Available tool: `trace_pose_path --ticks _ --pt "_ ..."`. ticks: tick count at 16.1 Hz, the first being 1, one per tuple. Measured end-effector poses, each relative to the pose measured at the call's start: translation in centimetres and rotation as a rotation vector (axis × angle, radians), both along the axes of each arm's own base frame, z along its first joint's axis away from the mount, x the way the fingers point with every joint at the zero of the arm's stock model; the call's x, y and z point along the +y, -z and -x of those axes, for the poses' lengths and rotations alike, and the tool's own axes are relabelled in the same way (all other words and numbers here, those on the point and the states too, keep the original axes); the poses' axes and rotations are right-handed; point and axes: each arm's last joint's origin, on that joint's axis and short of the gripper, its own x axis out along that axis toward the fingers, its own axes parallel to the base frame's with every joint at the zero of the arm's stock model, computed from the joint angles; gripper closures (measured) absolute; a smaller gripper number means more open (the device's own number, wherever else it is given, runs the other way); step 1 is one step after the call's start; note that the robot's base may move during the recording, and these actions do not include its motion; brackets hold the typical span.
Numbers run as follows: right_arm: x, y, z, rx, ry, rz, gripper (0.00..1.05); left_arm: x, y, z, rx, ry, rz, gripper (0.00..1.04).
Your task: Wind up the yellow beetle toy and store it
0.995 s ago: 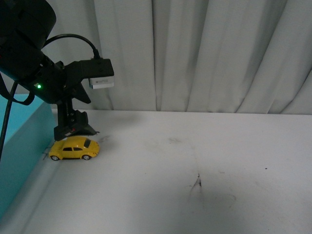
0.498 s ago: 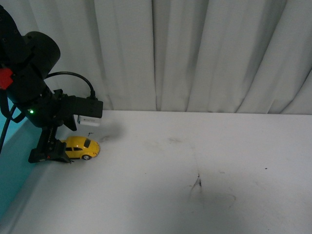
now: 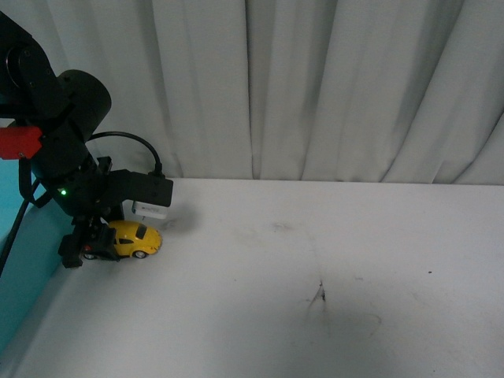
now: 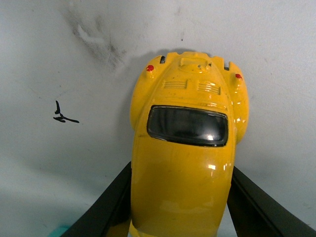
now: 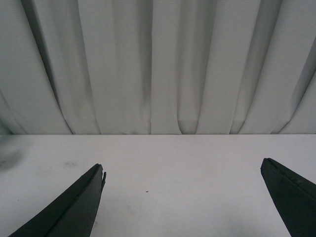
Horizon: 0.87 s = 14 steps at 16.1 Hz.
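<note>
- Sitting on its wheels near the far left corner of the white tabletop [image 3: 315,260]: the small glossy yellow beetle toy [image 3: 135,239], side-on in the front view, close to the pleated white curtain [image 3: 331,87].
- Left arm's black pincer [image 3: 88,248] is down at tabletop level over the left-hand end of the toy; that end is hidden behind it in the front view.
- Left wrist view: both black fingers [image 4: 111,207] lie against the car's flanks, one per side, no gap visible, so the pincer reads as clamped on the toy. Dark window and two small red lights show at the end that sticks out past the fingertips.
- A teal panel [image 3: 24,236] stands just left of the arm, at the tabletop's left edge.
- Right arm's pincer [image 5: 181,165]: fingers spread wide, nothing between them, above bare tabletop and facing the curtain. It is out of the front view.
- A dark scuff mark [image 3: 319,294] sits mid-tabletop, well apart from the toy.
</note>
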Motion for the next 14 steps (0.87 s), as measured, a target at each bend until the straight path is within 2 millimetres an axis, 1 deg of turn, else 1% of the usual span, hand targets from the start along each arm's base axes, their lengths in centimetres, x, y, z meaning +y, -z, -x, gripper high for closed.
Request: trace_pose_path --ticks 1,3,7,8,9,10,11,12,13,14 --pt "0.0 0.0 0.0 0.0 0.0 0.0 0.07 -0.1 -0.1 -0.1 0.0 0.0 -0.003 0.59" --pt "0.0 0.0 0.0 0.0 0.0 0.0 0.07 -0.3 -0.4 -0.2 -0.006 -0.003 -0.001 0.64" --pt "0.0 0.0 0.0 0.0 0.0 0.0 0.07 -1.1 -0.7 0.5 0.054 -0.041 0.101 0.64" --pt "0.0 0.0 0.0 0.0 0.0 0.0 0.07 -1.3 -1.2 0.9 0.072 -0.056 0.145 0.64" --pt "0.0 0.0 0.0 0.0 0.0 0.0 0.07 -1.4 -2.1 1.3 0.081 -0.069 0.196 0.64" --pt "0.0 0.0 0.0 0.0 0.0 0.0 0.07 -1.2 -5.0 1.7 0.033 -0.095 0.305 0.64" --pt "0.0 0.0 0.0 0.0 0.001 0.0 0.07 0.3 -11.0 2.9 -0.099 -0.123 0.493 0.64" --pt "0.0 0.0 0.0 0.0 0.0 0.0 0.07 2.3 -14.4 4.2 -0.18 -0.161 0.593 0.64" --pt "0.0 0.0 0.0 0.0 0.0 0.0 0.07 4.1 -16.4 5.2 -0.245 -0.196 0.635 0.64" --pt "0.0 0.0 0.0 0.0 0.0 0.0 0.07 6.9 -17.9 6.2 -0.316 -0.278 0.665 0.64"
